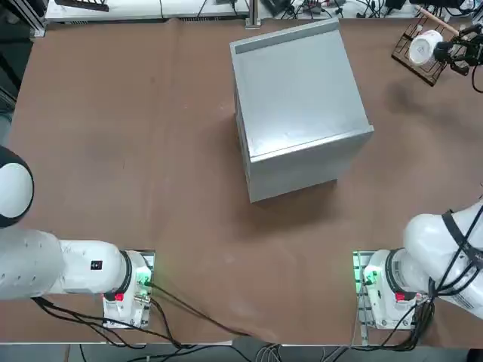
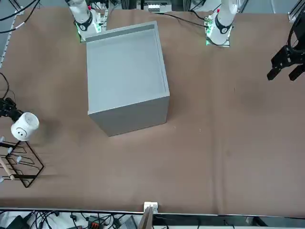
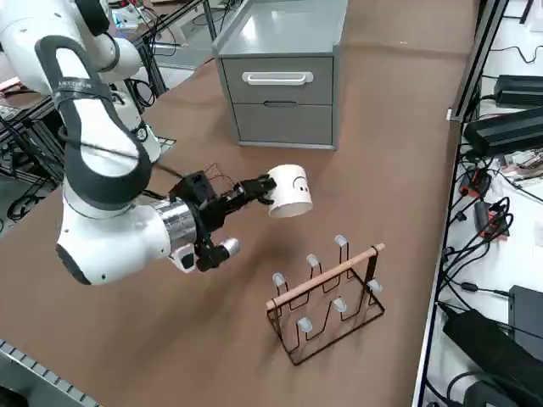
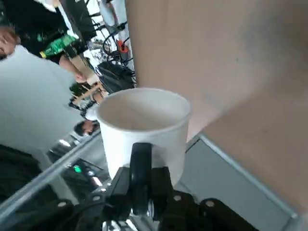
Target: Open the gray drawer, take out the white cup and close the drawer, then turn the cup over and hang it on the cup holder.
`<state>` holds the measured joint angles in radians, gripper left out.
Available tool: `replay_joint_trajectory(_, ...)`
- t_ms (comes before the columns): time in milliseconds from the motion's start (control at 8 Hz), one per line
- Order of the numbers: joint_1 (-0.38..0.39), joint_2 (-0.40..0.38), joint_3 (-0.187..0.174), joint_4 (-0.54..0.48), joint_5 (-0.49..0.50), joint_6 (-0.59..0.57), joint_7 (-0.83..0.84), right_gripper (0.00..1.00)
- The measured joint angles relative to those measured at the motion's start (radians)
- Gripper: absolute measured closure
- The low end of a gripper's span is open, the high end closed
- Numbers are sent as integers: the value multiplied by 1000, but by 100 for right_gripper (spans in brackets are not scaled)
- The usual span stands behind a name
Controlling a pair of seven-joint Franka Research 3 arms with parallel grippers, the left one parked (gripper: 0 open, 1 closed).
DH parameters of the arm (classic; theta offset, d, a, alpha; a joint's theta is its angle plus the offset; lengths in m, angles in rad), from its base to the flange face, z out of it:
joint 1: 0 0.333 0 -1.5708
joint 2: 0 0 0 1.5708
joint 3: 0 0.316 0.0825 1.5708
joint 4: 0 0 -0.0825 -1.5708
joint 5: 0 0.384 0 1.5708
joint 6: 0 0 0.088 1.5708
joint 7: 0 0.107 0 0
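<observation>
- Right pincer [image 3: 265, 188] clamped on the cup [image 3: 290, 190], gripping it at the handle side; in the wrist view the cup's [image 4: 144, 132] dark handle stands out below the rim, between the fingers.
- Cup held in the air, lying roughly on its side, the smiley mark showing on its wall in the side view. It touches neither table nor rack.
- Cup sits mid-frame in the side view, just above and left of the rack [image 3: 327, 297]. In the top view cup [image 1: 424, 47] and rack [image 1: 419, 51] overlap at the upper right corner, the pincer [image 1: 450, 51] to their right.
- Front view: cup [image 2: 24, 126] at the far left edge, the rack [image 2: 19, 164] below it in frame, the pincer [image 2: 8, 110] coming in from the left edge.
- Rack stands upright on the brown table [image 3: 382, 153], pale pegs bare.
- Cabinet [image 3: 284, 72] at upper centre of the side view, well apart from the rack; both drawer fronts flush, the upper drawer [image 3: 278, 80] shut.
- Wrist view: the cup's mouth is tipped toward the camera.
</observation>
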<state>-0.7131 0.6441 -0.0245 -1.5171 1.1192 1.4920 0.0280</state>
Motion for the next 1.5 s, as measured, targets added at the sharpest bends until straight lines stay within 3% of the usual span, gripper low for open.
replay_joint_trajectory(375, -40, 47, -7, 0, 65, -11, 91, 81)
replay_joint_trajectory(625, -63, 84, -7, 7, 132, -24, 236, 81)
replay_joint_trajectory(1125, -76, 213, -7, 185, 298, -135, 483, 81)
replay_joint_trajectory(1500, -106, 280, -7, 207, 340, -155, 558, 81)
